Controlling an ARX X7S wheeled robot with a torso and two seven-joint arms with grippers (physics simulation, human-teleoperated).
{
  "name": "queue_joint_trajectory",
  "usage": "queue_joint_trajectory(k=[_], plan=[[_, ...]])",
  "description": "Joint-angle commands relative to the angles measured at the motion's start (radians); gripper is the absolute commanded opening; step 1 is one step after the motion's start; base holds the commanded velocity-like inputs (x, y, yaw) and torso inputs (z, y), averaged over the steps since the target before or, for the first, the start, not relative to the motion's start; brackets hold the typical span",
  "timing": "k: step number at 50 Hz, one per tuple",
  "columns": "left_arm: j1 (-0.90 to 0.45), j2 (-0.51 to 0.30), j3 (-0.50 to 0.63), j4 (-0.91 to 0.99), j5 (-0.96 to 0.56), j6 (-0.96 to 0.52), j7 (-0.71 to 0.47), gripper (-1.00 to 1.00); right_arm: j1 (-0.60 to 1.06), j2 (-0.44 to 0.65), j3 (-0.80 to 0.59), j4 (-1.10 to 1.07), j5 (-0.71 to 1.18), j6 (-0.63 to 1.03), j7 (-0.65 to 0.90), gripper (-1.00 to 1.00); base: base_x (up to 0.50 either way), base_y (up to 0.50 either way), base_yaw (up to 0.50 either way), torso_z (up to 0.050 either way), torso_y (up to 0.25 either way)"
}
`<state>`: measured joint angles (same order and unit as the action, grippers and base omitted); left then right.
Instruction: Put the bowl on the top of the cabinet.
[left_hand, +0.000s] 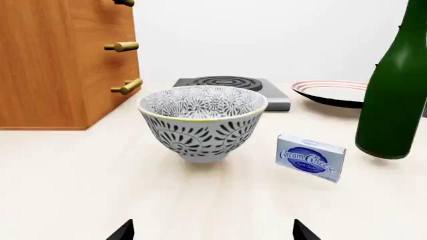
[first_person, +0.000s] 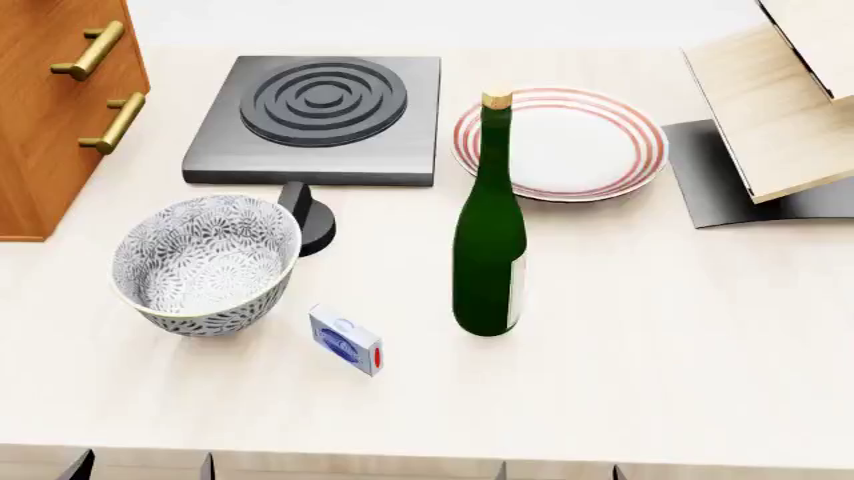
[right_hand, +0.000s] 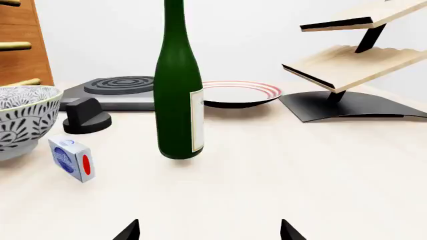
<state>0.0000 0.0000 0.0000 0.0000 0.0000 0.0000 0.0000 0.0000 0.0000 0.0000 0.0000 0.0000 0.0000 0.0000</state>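
Ahead of the left tool (left_hand: 212, 234), tips apart, bowl (left_hand: 202, 121) upright, untouched

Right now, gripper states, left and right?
Left gripper: open, empty, short of the bowl.
Right gripper: open, empty, facing the bottle.

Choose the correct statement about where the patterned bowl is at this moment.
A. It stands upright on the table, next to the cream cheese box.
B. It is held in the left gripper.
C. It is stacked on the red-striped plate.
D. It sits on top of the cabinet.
A: the bowl stands upright on the table, with the cream cheese box just beside it, and the cabinet stands apart from it.
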Motion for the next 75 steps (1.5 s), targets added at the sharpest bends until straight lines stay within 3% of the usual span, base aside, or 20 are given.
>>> queue_joint_trajectory(k=[1, 14, 37, 47, 75], plan=[[-0.001, -0.014, 0.016, -0.002, -0.014, 0.001, -0.016, 1.00, 0.001, 0.017, -0.022, 0.003, 0.017, -0.002, 0.022, 1.00, 0.00, 0.00, 0.00, 0.000, 0.000], [-0.006, -0.049, 0.047, 0.051, -0.046, -0.037, -0.082, 1.00, -0.014, 0.057, -0.072, -0.036, 0.012, -0.009, 0.072, 1.00, 0.00, 0.00, 0.00, 0.000, 0.000], [-0.039, -0.105, 0.116, 0.470, 0.003, -0.343, -0.146, 1.00, 0.012, 0.131, -0.062, -0.583, 0.039, 0.331, 0.107, 1.00, 0.00, 0.00, 0.00, 0.000, 0.000], [-0.075, -0.122, 0.120, 0.573, 0.002, -0.439, -0.160, 1.00, 0.045, 0.143, -0.059, -0.650, 0.055, 0.400, 0.120, 1.00, 0.00, 0.00, 0.00, 0.000, 0.000], [-0.084, -0.145, 0.129, 0.621, -0.016, -0.467, -0.196, 1.00, 0.045, 0.170, -0.061, -0.683, 0.113, 0.447, 0.123, 1.00, 0.00, 0.00, 0.00, 0.000, 0.000]])
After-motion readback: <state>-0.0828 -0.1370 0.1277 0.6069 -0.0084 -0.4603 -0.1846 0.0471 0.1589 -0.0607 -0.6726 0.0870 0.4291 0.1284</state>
